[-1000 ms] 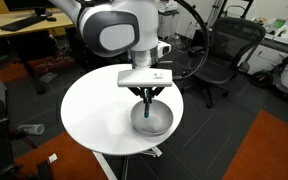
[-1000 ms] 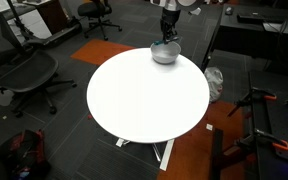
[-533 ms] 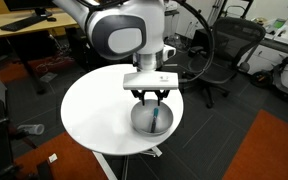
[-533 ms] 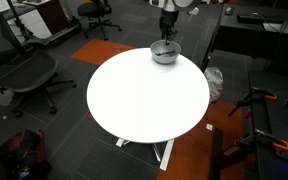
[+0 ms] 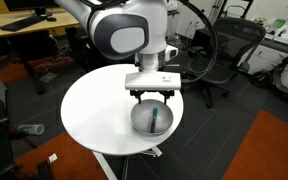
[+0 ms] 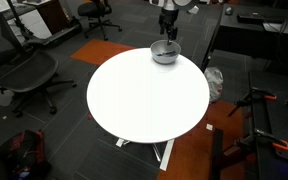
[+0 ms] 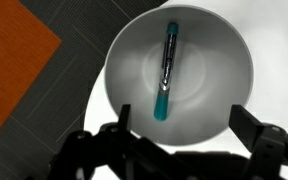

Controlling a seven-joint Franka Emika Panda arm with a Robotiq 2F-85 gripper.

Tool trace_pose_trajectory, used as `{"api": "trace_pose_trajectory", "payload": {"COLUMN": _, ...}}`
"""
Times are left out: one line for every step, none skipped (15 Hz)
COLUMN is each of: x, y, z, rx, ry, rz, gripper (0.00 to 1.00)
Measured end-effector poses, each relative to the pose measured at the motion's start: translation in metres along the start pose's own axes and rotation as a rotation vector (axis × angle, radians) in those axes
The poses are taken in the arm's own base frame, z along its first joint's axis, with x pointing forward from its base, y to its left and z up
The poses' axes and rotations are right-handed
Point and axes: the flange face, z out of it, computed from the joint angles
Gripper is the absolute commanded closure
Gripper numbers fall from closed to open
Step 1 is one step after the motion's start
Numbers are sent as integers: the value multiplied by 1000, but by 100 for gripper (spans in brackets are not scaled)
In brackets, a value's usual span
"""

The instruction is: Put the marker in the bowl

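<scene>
The teal-blue marker (image 7: 167,72) lies loose on the inside of the light grey bowl (image 7: 129,50), seen from straight above in the wrist view. In an exterior view the marker (image 5: 156,121) shows as a thin blue stick inside the bowl (image 5: 142,124), which sits near the edge of the round white table (image 5: 89,110). My gripper (image 5: 152,97) hangs just above the bowl, open, fingers (image 7: 254,127) spread wide with nothing between them. In an exterior view the gripper (image 6: 168,35) stands over the bowl (image 6: 165,54) at the table's far edge; the marker shows there as a dark stick in the bowl.
The round white table (image 6: 144,95) stands on a single pedestal. Office chairs (image 6: 26,70) and desks (image 5: 24,22) surround it on grey carpet with orange patches (image 5: 269,150). A white bag (image 6: 215,84) sits on the floor beside the table.
My gripper went from shut on the marker to open. The marker dropped into the bowl and now lies there, and the gripper has risen slightly above the rim.
</scene>
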Motion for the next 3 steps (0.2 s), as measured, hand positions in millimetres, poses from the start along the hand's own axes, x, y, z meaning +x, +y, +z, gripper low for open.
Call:
{"api": "trace_pose_trajectory", "payload": {"x": -1, "y": 0, "z": 0, "rx": 4, "ry": -3, "rz": 1, "gripper": 0}}
{"api": "trace_pose_trajectory", "payload": {"x": -1, "y": 0, "z": 0, "rx": 6, "ry": -4, "rz": 1, "gripper": 0}}
{"api": "trace_pose_trajectory", "payload": {"x": -1, "y": 0, "z": 0, "rx": 7, "ry": -5, "rz": 2, "gripper": 0}}
